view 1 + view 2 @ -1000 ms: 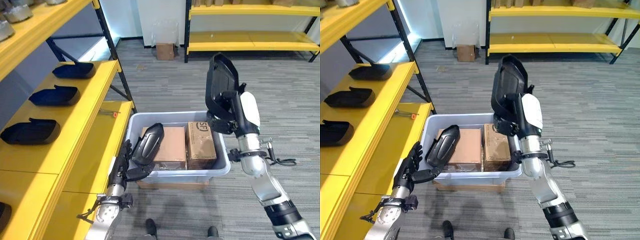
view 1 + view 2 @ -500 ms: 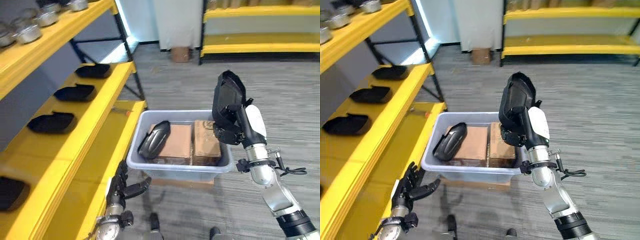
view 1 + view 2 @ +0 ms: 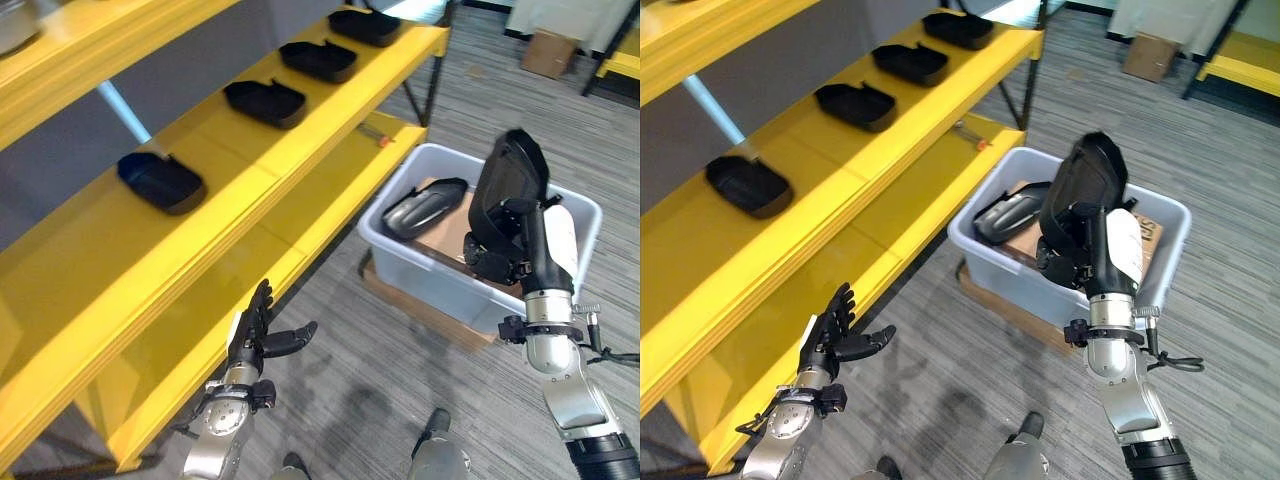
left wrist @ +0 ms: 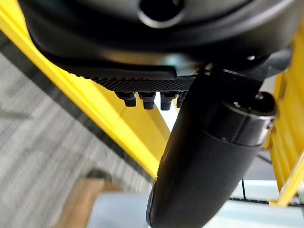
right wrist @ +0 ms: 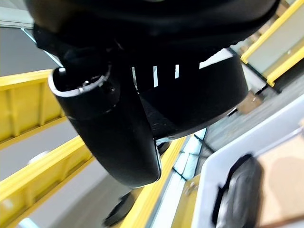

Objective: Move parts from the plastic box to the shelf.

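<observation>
The robot's right hand (image 3: 500, 245) is clenched around a black, curved plastic shell part (image 3: 508, 182), holding it upright above the near edge of the pale grey plastic box (image 3: 410, 255) that sits on a brown cardboard carton on the grey striped carpet floor (image 3: 940, 370). A second black shell part (image 3: 424, 207) of the same kind lies tilted inside the box, leaning on the brown cardboard cartons (image 3: 452, 225) packed in it, just beside the held one on the shelf side. The left hand (image 3: 256, 338) hangs low over the floor, well apart from the box, with its fingers spread and relaxed and nothing in it, close to the front edge of the yellow metal shelf (image 3: 250, 210). Four black shell parts lie in a row on the middle board of the shelf: the nearest (image 3: 160, 181), the next (image 3: 265, 102), a third (image 3: 318, 60) and the farthest (image 3: 365, 25), each well apart from its neighbour. The head views show a small brown cardboard carton (image 3: 551, 52) on the floor far behind the box. The right wrist view shows the dark thumb (image 5: 111, 128) curled across the held part, with the boxed part (image 5: 237, 192) visible below it.
</observation>
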